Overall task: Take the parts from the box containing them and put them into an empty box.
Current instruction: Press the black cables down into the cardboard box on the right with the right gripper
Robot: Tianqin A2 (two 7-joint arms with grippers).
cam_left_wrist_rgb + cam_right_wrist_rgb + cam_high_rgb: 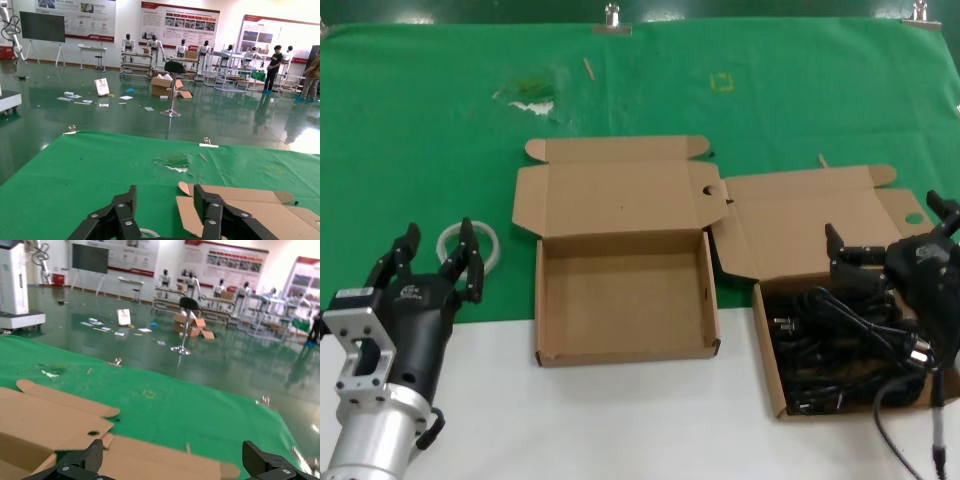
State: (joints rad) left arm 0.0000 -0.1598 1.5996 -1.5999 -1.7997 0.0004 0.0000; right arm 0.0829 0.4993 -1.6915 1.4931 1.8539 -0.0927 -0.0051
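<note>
The right claw (885, 250), fingers spread wide, hovers over the parts (840, 345) in the right box (770, 340) (left claw (435, 260) released, parked near-left), so 1 cord awaits grasping before crossing to the empty box (625, 350).

- We note two plain brown mailer boxes: the empty box (623, 300), the cord box (767, 335).
- Power cords (835, 340): black, silvery prongs.
- Green cloth (440, 120), white patch; white table edge (620, 420).
- Tubing ring (469, 243): grey-white.
- Both grippers black: left gripper (432, 262), right gripper (885, 235).
</note>
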